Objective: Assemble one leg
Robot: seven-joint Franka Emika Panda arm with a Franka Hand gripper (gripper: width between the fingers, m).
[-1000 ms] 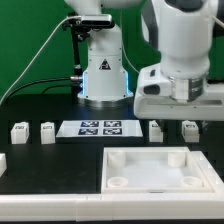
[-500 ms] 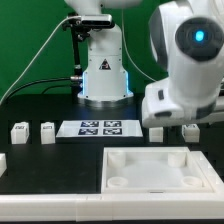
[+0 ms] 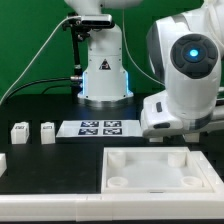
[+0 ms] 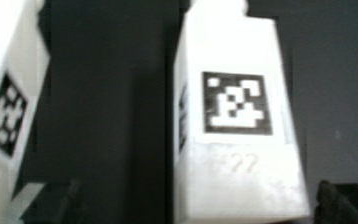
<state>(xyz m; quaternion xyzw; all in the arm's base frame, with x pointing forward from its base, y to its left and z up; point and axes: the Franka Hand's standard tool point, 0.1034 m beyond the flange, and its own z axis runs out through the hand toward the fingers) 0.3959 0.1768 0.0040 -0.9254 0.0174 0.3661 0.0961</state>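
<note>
Wrist view: small white plastic block-shaped leg (image 4: 238,110) with a black-and-white square tag on its face fills the centre of the frame, lying on the black table (image 4: 114,120), between the two dark fingertips (image 4: 34,198) of the two-finger gripper (image 4: 194,195). Jaws spread, a dark gap shows between the leg and the fingertips, so the claw is released, not gripping. Second white tagged leg (image 4: 5,100) lies just beside the first, apart, a strip of table between them. Exterior view: large white robot arm (image 3: 185,75) fills the right half of the frame, low over the table, covering that spot; fingertips cannot be made out there. Third white leg (image 3: 18,132) and fourth white leg (image 3: 47,131) stand side by side at the exterior view's left, mid-height. Flat white marker board (image 3: 100,127) in frame centre, large white square tray with corner sockets (image 3: 146,152) lower right, white robot base (image 3: 105,75) upper centre
</note>
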